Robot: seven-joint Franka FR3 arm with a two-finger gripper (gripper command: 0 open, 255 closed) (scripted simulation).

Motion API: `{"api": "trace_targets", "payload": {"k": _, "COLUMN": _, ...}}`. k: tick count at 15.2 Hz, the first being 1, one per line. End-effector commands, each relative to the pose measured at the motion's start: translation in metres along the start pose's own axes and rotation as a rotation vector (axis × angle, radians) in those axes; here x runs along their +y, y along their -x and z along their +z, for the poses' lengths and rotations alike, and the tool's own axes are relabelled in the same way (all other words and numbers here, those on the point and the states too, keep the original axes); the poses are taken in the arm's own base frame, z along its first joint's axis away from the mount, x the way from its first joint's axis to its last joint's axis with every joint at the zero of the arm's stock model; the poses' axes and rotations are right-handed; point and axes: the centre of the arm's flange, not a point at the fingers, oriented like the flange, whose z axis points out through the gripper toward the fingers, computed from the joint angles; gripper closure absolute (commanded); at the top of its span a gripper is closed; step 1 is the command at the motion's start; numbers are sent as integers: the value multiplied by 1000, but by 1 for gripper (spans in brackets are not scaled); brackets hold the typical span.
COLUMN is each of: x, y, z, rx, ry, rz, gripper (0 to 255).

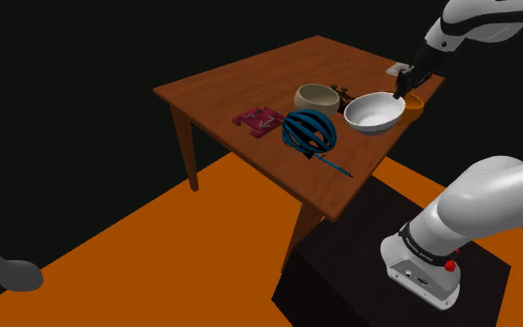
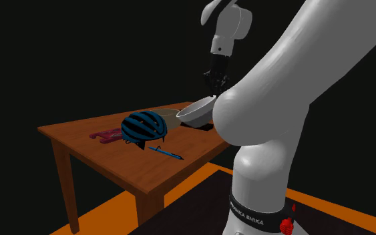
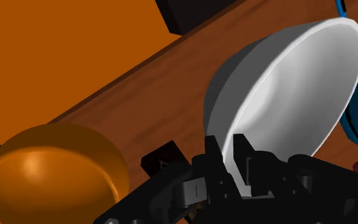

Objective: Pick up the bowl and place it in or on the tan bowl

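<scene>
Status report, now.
Hand shut on white bowl rim. Bowl tilted, not yet at tan bowl. Blue helmet alongside, not in the way.

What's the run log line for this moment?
gripper: shut on white bowl rim | white bowl: tilted | tan bowl: not yet reached

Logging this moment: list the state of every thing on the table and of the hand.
White round bowl: tilted, clasped at its rim.
Black two-finger hand: shut on that rim.
Tan round bowl: upright, empty.
Orange round bowl: upright, empty.
Blue vented helmet: lying dome up.
</scene>
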Motion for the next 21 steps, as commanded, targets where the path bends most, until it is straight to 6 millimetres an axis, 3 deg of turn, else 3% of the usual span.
{"api": "trace_targets", "payload": {"k": 1, "x": -1, "y": -2, "z": -11, "rx": 0, "ry": 0, "rz": 0, "gripper": 255}}
{"api": "trace_targets", "payload": {"k": 10, "x": -6, "y": -7, "z": -54, "rx": 0, "ry": 0, "rz": 0, "gripper": 255}}
{"api": "trace_targets", "payload": {"k": 21, "x": -46, "y": -146, "z": -67, "rx": 0, "ry": 0, "rz": 0, "gripper": 255}}
